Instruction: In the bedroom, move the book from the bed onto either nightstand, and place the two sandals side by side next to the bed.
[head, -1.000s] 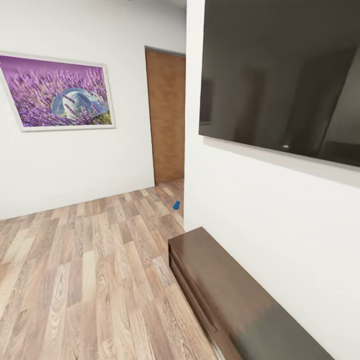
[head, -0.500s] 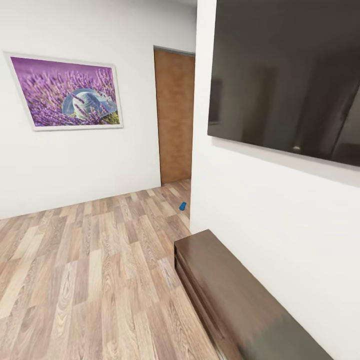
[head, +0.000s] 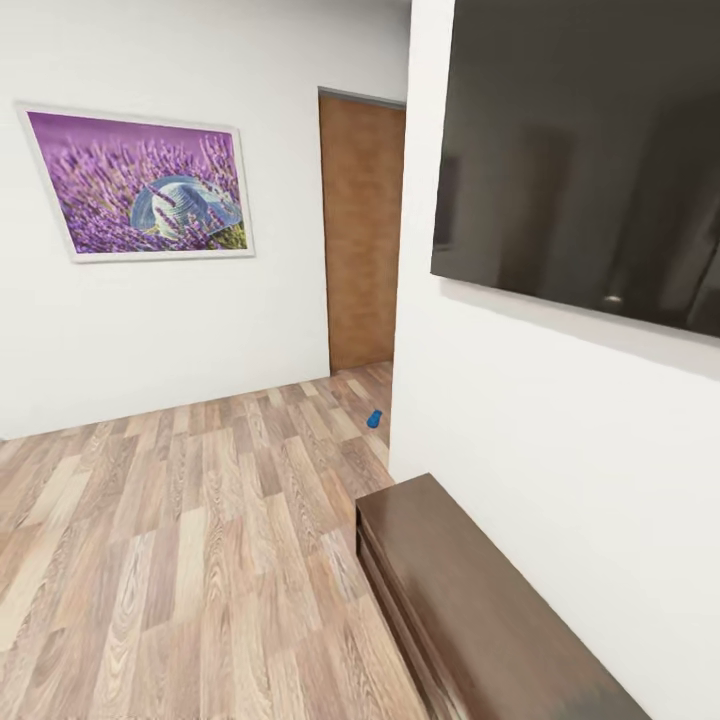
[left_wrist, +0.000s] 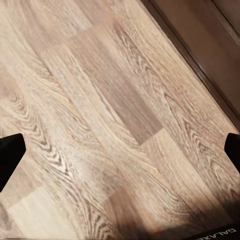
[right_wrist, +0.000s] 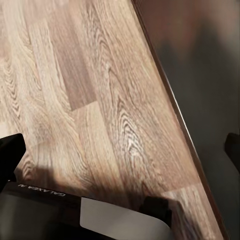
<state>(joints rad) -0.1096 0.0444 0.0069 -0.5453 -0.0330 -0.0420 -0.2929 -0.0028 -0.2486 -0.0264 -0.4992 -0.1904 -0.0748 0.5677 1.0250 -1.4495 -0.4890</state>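
Observation:
One small bright blue sandal (head: 374, 419) lies on the wood-plank floor far ahead, by the wall corner near the brown door. The book, the bed and the nightstand are out of view. In the left wrist view my left gripper (left_wrist: 122, 152) hangs open over bare floor planks, its dark fingertips (left_wrist: 10, 156) wide apart with nothing between them. In the right wrist view my right gripper (right_wrist: 121, 152) is also open and empty, above the floor beside the edge of the dark bench unit (right_wrist: 200, 75).
A long dark glossy bench unit (head: 470, 600) runs along the white wall at the right, under a large black wall screen (head: 580, 150). A lavender picture (head: 140, 185) hangs on the far wall, left of a brown door (head: 362, 230). Open plank floor (head: 180, 540) stretches ahead on the left.
The camera has moved: the whole head view has slid slightly to the right, and the door, picture and sandal with it. Nothing in the room has moved itself.

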